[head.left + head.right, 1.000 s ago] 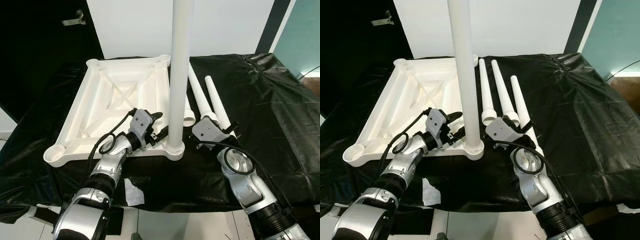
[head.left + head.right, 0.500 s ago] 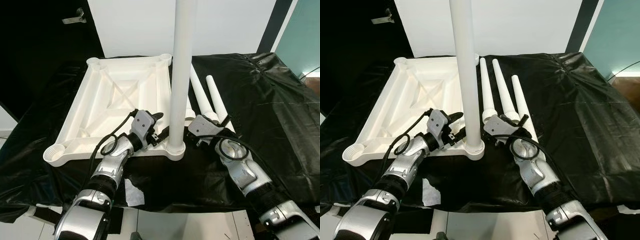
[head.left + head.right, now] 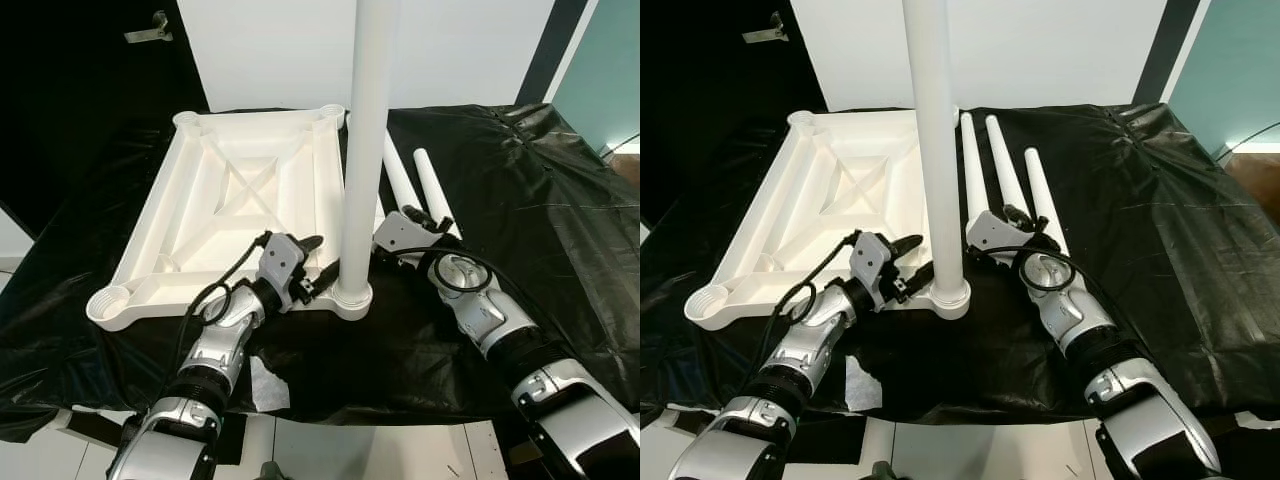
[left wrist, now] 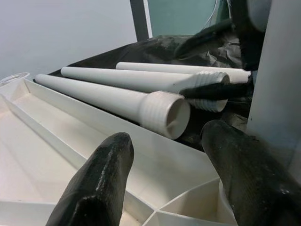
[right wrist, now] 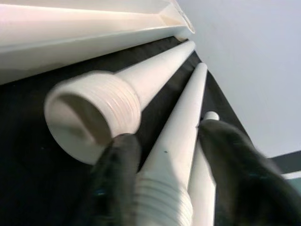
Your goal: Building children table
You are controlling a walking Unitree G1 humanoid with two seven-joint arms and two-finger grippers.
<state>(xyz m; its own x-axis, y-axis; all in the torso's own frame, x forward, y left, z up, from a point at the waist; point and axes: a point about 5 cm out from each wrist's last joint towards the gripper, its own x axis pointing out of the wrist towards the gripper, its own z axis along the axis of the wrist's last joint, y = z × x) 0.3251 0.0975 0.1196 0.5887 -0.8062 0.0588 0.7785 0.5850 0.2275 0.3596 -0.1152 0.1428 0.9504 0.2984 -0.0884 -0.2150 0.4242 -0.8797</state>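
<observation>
Black sheet [image 3: 1160, 200] underneath; left gripper [image 3: 318, 272] gapes wide by upright leg [image 3: 934, 150], right gripper [image 5: 171, 174] spread around middle leg [image 5: 181, 132].

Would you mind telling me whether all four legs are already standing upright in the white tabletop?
No, one leg stands upright in the tabletop, while three loose legs lie flat on the black cloth beside it.

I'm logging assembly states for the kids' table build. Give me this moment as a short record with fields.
tabletop: white plastic tabletop lying underside up on black plastic sheet
fitted leg: one white tapered leg standing upright in the near right corner socket
loose legs: three white legs lying side by side on the sheet
left tool: open, beside the upright leg's base
right tool: open, straddling the middle loose leg
</observation>
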